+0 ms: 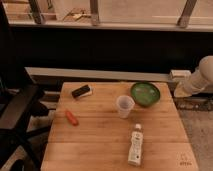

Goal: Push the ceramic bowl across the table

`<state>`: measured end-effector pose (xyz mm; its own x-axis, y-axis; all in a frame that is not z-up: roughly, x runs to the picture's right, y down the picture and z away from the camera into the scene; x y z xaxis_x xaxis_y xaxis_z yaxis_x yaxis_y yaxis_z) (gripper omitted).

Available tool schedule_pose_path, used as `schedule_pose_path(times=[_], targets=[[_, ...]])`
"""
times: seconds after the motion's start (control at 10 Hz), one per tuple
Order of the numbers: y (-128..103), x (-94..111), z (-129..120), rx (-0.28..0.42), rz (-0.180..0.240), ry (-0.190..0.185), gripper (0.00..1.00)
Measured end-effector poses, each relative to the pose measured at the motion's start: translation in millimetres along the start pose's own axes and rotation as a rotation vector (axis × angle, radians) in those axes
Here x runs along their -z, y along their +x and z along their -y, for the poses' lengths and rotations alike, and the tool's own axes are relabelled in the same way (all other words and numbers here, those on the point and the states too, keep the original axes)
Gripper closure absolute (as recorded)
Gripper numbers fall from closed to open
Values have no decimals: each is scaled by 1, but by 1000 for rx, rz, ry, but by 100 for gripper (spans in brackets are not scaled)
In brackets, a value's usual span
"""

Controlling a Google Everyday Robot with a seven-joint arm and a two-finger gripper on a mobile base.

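The ceramic bowl (145,93) is being carried by the table (100,150) close to its far edge, toward the far right corner, with a translucent plastic cup (125,106) standing just beside it on the side nearer the middle of the table. The hand (181,91) is being held just off the right edge, near that same corner and apart from the bowl; whether it is open or closed cannot be told, and nothing on the table is being touched by it. The bowl is being judged stiff, fairly heavy and breakable. Its glossy glaze is likely slippery to a hand, yet sliding over the planks should be easy. No grasp is being called for: contact is best being made low on the outer wall facing the right edge, below the darker rim, so that the bowl is being driven and not tipped. The light cup may be toppled if it is being swept along. A small logo mark (185,161) is being shown at the near right corner, too small to be read, and the label on the bottle (135,145) lying by the near edge is likewise illegible.
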<state>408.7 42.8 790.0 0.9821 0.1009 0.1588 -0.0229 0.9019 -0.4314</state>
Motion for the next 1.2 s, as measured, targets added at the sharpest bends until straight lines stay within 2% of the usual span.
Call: schedule_pose_path(times=[0.2, 0.3, 0.4, 0.6, 1.0, 1.2], targets=[[-9, -24, 3, 16, 27, -8, 100], [-8, -43, 1, 23, 33, -24, 100], [-5, -52, -1, 25, 32, -33, 100], [6, -93, -9, 37, 14, -86, 100], [34, -137, -8, 31, -39, -139, 100], [34, -158, 2, 30, -43, -146, 100]])
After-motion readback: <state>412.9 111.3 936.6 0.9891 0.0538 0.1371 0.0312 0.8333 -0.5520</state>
